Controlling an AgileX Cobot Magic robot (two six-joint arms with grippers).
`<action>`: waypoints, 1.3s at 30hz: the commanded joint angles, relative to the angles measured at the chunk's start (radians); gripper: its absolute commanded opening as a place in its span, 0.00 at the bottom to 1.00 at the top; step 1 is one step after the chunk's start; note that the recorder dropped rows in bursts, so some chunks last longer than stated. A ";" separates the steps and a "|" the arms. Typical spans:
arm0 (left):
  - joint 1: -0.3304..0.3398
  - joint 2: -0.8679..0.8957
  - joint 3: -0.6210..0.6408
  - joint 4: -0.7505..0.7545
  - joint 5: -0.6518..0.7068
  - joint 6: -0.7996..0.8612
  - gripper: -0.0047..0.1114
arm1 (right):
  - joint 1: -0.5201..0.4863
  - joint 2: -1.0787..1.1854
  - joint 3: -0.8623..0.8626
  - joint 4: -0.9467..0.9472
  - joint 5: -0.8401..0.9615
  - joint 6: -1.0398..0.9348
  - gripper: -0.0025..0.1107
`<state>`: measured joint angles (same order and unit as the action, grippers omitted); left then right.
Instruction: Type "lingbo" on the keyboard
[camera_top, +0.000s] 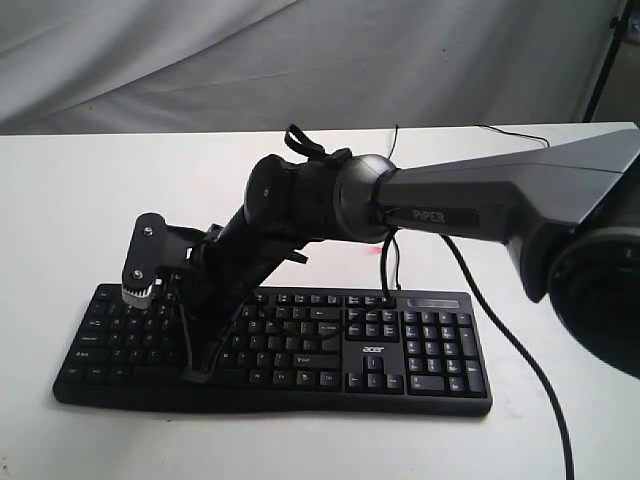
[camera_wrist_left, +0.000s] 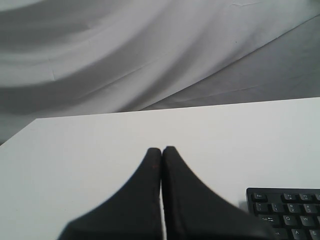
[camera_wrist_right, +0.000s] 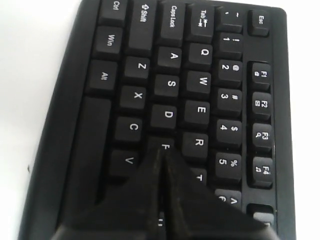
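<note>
Keyboard (camera_top: 440, 355) beneath right hand (camera_wrist_right: 161, 152), pinched closed, angled down

"PIPER" stands on the right arm (camera_top: 470, 205), "acer" and "Caps Lock" on the keyboard (camera_top: 400, 352).

Lab-like setup: white table (camera_top: 90, 190), draped backdrop (camera_top: 200, 60)

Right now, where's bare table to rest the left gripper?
Widest bare table lies between the keyboard and the backdrop cloth, on the exterior view's left. A bare band flanks the keyboard's left end. Crowded: the right gripper hangs over the keyboard's left half, and a cable crosses the table beyond its right end.
</note>
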<state>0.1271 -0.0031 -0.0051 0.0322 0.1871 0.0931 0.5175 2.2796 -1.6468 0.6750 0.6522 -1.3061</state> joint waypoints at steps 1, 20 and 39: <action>-0.004 0.003 0.005 -0.001 -0.004 -0.003 0.05 | 0.002 0.003 -0.007 -0.004 0.011 -0.005 0.02; -0.004 0.003 0.005 -0.001 -0.004 -0.003 0.05 | 0.002 0.016 -0.007 -0.004 0.011 -0.016 0.02; -0.004 0.003 0.005 -0.001 -0.004 -0.003 0.05 | 0.002 0.027 -0.007 -0.004 0.013 -0.016 0.02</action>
<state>0.1271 -0.0031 -0.0051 0.0322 0.1871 0.0931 0.5175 2.2983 -1.6468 0.6750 0.6542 -1.3160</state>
